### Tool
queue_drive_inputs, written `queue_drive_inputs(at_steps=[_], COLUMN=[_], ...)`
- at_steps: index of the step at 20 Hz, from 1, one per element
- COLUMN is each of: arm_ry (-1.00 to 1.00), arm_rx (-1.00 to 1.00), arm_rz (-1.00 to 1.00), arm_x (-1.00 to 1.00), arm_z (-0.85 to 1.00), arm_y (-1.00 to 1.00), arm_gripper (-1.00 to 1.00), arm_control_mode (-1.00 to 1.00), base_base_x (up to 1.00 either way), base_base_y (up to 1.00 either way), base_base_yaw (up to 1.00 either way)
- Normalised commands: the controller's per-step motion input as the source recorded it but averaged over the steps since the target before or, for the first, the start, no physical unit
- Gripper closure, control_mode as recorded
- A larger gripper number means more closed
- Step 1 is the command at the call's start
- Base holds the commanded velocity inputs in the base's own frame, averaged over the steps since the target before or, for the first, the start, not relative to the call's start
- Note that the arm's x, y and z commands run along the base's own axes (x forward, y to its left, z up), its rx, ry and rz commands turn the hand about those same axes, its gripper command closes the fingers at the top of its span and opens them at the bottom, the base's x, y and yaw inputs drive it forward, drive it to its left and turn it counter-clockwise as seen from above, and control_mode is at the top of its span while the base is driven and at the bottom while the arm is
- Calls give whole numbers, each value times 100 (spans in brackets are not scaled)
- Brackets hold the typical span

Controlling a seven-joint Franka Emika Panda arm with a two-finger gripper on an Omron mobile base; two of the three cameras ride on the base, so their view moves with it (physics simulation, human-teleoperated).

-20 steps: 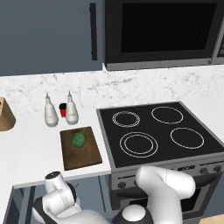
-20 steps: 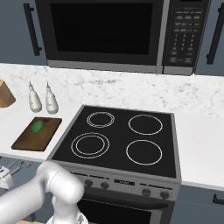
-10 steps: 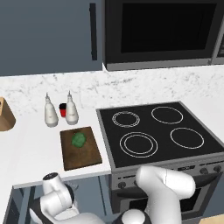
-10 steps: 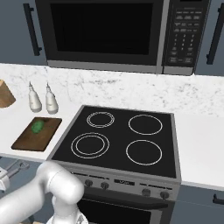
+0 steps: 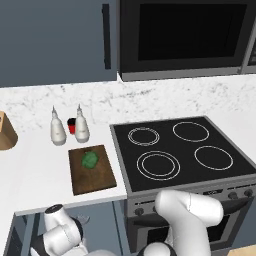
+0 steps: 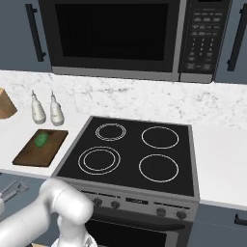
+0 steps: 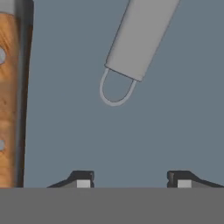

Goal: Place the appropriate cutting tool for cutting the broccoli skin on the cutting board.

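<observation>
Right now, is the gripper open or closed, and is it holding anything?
Gripper: jaws open, holding nothing; a silver utensil and a wooden handle lie ahead of it.

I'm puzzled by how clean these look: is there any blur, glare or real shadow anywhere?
Left base view: even, flat light, a faint shadow beside the cutting board, no glare on the stove. Hand view: the silver utensil and wooden handle look soft-edged up close.

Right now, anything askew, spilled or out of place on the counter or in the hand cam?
Nothing stands out. The broccoli sits on the cutting board, and two bottles stand upright behind it. In the hand view the gripper is open over a grey surface, with a silver utensil ahead and a wooden handle alongside.
</observation>
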Motion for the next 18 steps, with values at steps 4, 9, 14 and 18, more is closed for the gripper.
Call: queue_drive_inputs(at_steps=[4,9,14,18], arm_ry=[0,0,0,0], arm_rx=[-1,0,0,0], arm_rz=[0,0,0,0], arm_x=[-20,5,8,0], arm_z=[-21,17,25,3], arm_y=[9,0,0,0], arm_gripper=[-100,-100,-100,-100], arm_control_mode=[-100,-100,-100,-100], base_base_x=[0,0,0,0], base_base_y=[0,0,0,0], base_base_yaw=[0,0,0,0])
